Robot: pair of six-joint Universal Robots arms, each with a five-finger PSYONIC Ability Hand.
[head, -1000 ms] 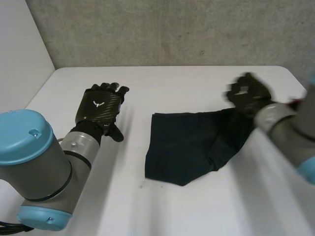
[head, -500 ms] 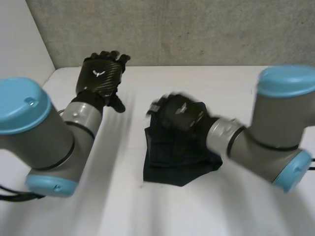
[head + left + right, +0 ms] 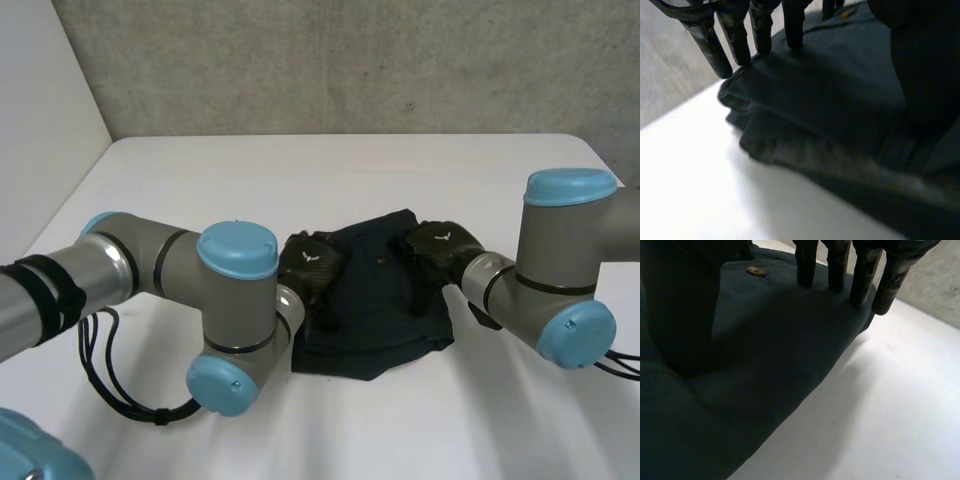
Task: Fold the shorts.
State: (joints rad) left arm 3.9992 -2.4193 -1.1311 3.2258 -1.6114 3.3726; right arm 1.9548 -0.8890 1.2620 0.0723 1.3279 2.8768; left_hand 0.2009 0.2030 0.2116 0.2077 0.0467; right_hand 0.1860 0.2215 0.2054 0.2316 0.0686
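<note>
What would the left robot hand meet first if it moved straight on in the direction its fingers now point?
The dark shorts: fingertips of the left robot hand touch their edge, so it would probably push into the cloth.

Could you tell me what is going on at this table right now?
A two-armed robot is working on a pair of dark shorts that lie bunched into a compact fold in the middle of the white table. Its left hand rests with straight fingers on the shorts' left edge, and its right hand does the same on the right edge. Neither hand grips the cloth; both appear to be pressing it flat.
</note>
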